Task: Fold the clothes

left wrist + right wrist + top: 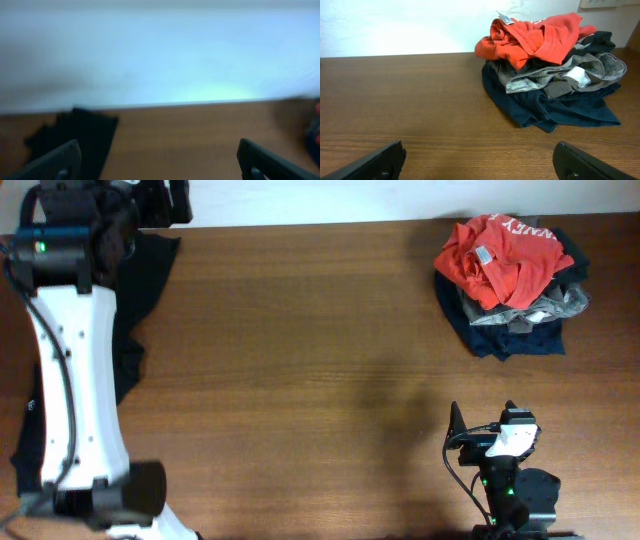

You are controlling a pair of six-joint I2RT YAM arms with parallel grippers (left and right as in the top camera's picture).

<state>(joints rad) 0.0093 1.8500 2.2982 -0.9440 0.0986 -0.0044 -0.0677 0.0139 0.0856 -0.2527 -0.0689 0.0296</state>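
The orange-red T-shirt (500,252) with white lettering and a small white neck label lies crumpled on top of a clothes pile at the table's far right. It also shows in the right wrist view (535,37). A plain black garment (140,280) lies spread at the far left, partly under my left arm, and shows blurred in the left wrist view (80,132). My left gripper (165,202) is at the table's far left corner, open and empty (159,146), beside the black garment's edge. My right gripper (495,428) is open and empty (480,149) near the front edge, well short of the pile.
Under the T-shirt lie a grey-olive garment (560,75) and a dark blue one (545,107). The wooden table (300,380) meets a white wall at the back (395,25). My left arm (75,380) runs along the left side.
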